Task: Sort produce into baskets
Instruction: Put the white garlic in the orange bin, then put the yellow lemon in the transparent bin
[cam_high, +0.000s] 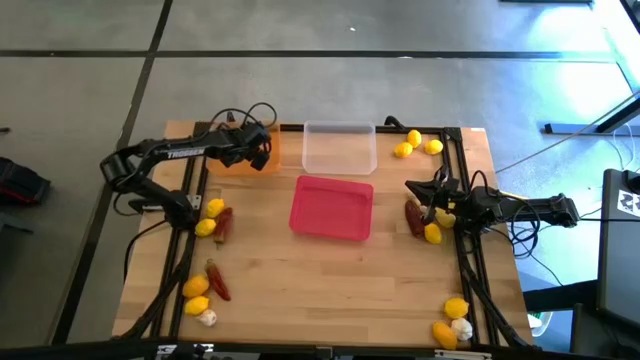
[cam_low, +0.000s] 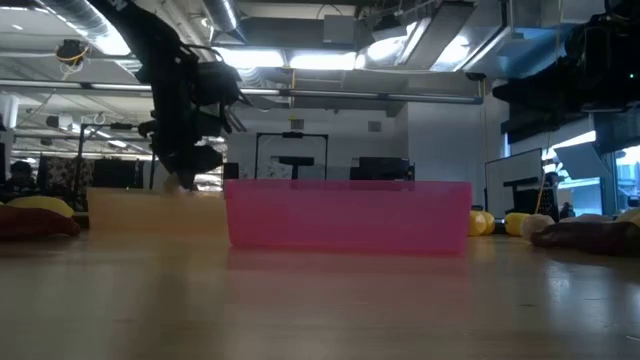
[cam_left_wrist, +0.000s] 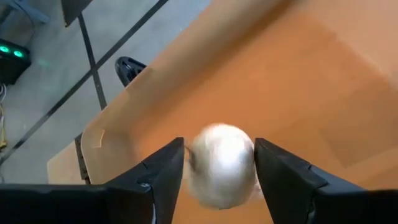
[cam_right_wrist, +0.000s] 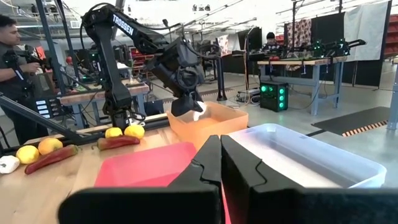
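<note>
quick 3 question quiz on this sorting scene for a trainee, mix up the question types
1. True or false: the left claw is over the pink tray.
2. Multiple choice: what sits between the left claw's fingers? A) a lemon B) a white garlic bulb C) a chili pepper
3. Fill in: the right claw is ____ and holds nothing.

Key
1. False: it hangs over the orange tray at the table's far left corner.
2. B: the bulb is between the fingers, which touch it on each side.
3. Shut: its fingers are pressed together, high above the table's right side.
</note>
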